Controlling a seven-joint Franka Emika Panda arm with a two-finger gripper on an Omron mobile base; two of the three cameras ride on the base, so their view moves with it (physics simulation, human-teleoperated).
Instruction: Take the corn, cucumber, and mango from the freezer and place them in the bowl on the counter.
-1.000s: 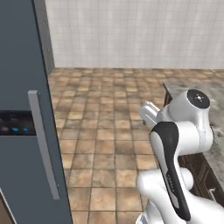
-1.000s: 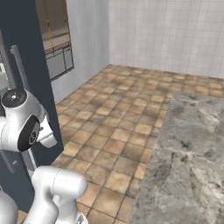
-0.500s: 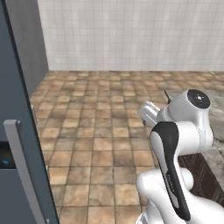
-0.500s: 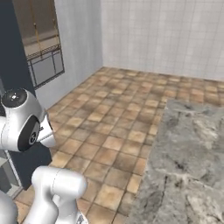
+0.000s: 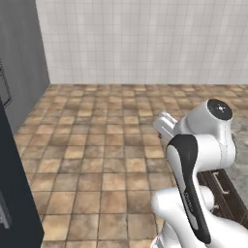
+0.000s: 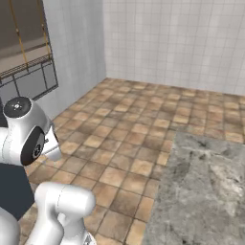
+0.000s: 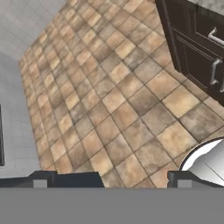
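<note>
The claw (image 7: 107,179) stands spread wide and empty over the tiled floor (image 5: 111,145), the freezer (image 5: 17,203) a dark edge at lower left, the counter (image 6: 206,186) bare in the right base view, so by my judgement all three fetches remain.

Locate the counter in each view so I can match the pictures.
Left base view: the counter sits at the right edge, behind the arm.
Right base view: lower right, a broad marbled slab.
Hand view: a sliver in the top right corner, above dark cabinets.
Shared landmark: the brown tiled floor beside it.
</note>
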